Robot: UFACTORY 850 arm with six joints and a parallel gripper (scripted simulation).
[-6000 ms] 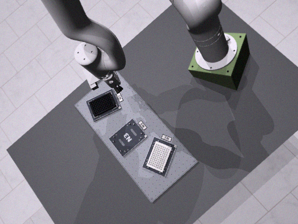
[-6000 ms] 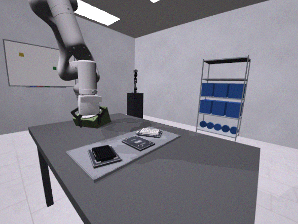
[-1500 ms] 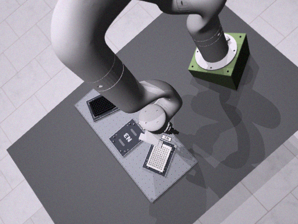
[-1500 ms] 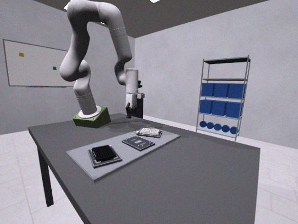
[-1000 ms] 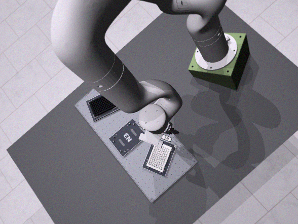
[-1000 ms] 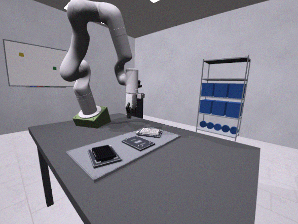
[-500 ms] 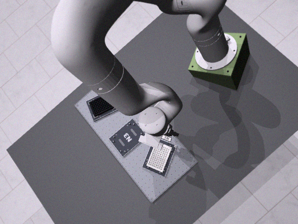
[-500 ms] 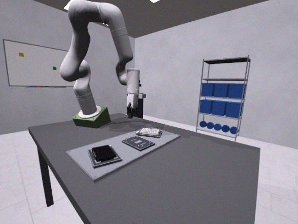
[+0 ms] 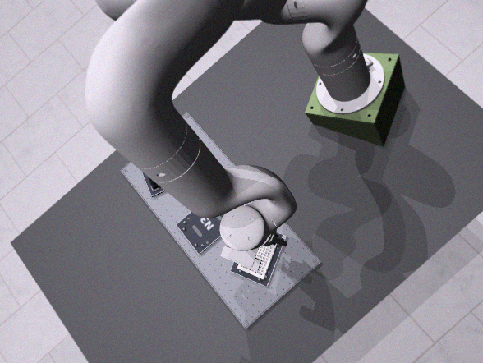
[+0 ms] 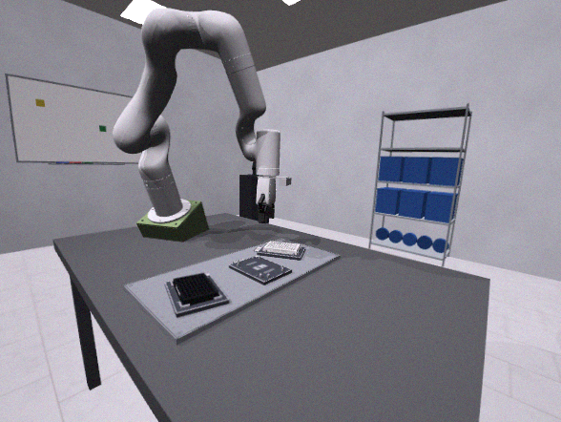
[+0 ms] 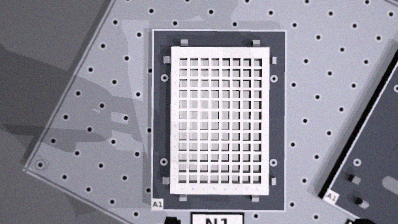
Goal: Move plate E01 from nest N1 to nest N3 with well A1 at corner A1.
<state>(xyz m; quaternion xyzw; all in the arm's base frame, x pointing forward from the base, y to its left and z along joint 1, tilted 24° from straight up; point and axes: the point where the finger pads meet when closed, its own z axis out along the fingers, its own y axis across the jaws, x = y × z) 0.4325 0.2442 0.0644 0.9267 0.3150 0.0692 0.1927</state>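
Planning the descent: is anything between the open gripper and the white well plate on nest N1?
Nothing. In the exterior view, only air separates the open gripper from the white well plate; the wrist view shows the plate unobstructed.

- Dark grey table (image 10: pixel 363 334) carries the green arm pedestal (image 10: pixel 193 228) near its rear edge.
- Perforated light grey deck plate (image 10: pixel 238 291) lies flat on it, well apart from the pedestal.
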